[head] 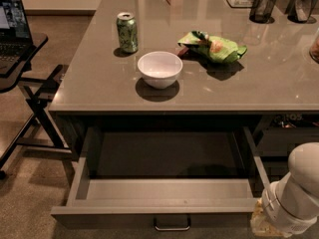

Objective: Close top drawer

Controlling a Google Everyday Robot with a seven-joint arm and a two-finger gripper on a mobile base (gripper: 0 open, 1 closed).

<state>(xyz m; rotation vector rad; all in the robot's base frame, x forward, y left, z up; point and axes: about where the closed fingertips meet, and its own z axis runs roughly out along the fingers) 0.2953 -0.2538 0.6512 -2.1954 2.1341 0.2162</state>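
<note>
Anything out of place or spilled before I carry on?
Nothing spilled. The top drawer hangs wide open; a crumpled green bag lies on the counter. The gripper sits by the drawer's right front corner.

Grey glossy worktop bearing a green drinks can upright near its left edge, and a white bowl just in front and to the right of it. A crumpled green packet lay right of the bowl, apart from it. A black mesh cup stood at the far right. Off the worktop, at left, an open laptop rested on a black stand. The gripper sat at lower right, below the worktop.
</note>
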